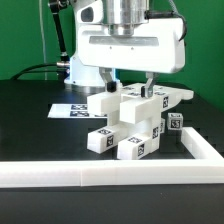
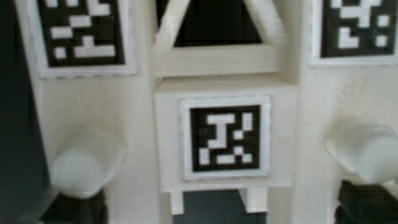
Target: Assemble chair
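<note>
Nearest, a long white frame (image 1: 110, 178) along the near edge of the black worktop (image 1: 25, 125). Just behind, mid-worktop, the chair (image 1: 125, 128): stacked white blocks and panels with black-and-white tags. Close beside it, at the exterior view's right, a small tagged block (image 1: 177, 122). Over the chair's top, the pincer (image 1: 129, 92), spread wide, one fingertip (image 2: 80, 168) at each flank of a tagged panel; contact unclear. Farther back, at the exterior view's left, the marker board (image 1: 75, 108).

Evenly lit exterior view, slightly soft; white chair pieces (image 1: 128, 118) glare against the dark bench (image 1: 30, 135). Wrist view blurred throughout.
</note>
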`<state>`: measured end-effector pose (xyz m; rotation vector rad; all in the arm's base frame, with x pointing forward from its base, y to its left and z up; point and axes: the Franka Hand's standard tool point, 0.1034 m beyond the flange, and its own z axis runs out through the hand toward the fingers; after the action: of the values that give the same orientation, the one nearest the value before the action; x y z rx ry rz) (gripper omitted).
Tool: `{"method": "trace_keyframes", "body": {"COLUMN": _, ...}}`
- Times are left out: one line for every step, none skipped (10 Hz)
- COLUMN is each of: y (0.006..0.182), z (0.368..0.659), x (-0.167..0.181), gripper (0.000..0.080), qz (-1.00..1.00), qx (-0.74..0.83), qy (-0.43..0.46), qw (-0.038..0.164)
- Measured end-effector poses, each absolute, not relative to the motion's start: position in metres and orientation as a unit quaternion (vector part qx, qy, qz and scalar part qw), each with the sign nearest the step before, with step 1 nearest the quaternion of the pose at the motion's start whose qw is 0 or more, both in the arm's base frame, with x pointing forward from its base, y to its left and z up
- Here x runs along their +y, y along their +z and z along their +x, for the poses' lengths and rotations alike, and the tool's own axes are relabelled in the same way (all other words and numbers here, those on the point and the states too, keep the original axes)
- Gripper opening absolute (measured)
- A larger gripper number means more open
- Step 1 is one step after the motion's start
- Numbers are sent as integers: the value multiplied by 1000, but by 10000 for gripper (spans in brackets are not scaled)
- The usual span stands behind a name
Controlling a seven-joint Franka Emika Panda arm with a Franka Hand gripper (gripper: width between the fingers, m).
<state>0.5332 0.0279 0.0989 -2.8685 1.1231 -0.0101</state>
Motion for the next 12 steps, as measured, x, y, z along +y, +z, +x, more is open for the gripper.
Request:
{"method": "trace_keyframes", "body": {"y": 99, "z": 542, "x": 26, "gripper": 649, "qz": -931, "qx": 362, "qy": -15, "qw": 31}}
{"method": "trace_keyframes", "body": {"y": 100, "z": 550, "x": 25, "gripper": 649, "qz": -931, "qx": 361, "qy": -31, "qw": 32}}
{"method": "trace_keyframes", "body": {"y": 101, "z": 556, "x": 24, "gripper": 649, "qz": -932, "qx": 358, "qy": -43, "qw": 34}}
{"method": "trace_keyframes", "body": {"y": 102, "z": 561, "x": 22, "gripper": 649, "qz": -932, "qx": 357, "qy": -55, "qw": 35}}
{"method": "trace_keyframes", "body": {"y": 102, "z": 564, "x": 21, "gripper": 649, "qz": -932, "qx": 355, "qy": -63, "qw": 35}}
{"method": "trace_keyframes", "body": {"y": 103, "z": 566, "x": 21, "gripper": 649, "qz": -933, "qx": 353, "qy": -67, "qw": 36}}
{"method": "trace_keyframes", "body": {"y": 104, "z": 567, "x": 20, "gripper": 649, "qz": -933, "qx": 351, "qy": -68, "qw": 36}}
{"method": "trace_keyframes", "body": {"y": 108, "z": 567, "x": 21, "gripper": 649, "qz": -934, "qx": 351, "qy": -65, "qw": 37}}
{"method": "trace_keyframes", "body": {"y": 114, "z": 568, "x": 21, "gripper": 649, "qz": -934, "qx": 350, "qy": -63, "qw": 40}}
{"method": "trace_keyframes", "body": {"y": 121, "z": 568, "x": 22, "gripper": 649, "qz": -934, "qx": 351, "qy": -61, "qw": 44}}
{"method": "trace_keyframes", "body": {"y": 131, "z": 568, "x": 25, "gripper": 649, "qz": -933, "qx": 350, "qy": -62, "qw": 49}}
{"method": "trace_keyframes", "body": {"y": 139, "z": 565, "x": 31, "gripper": 649, "qz": -931, "qx": 356, "qy": -63, "qw": 55}}
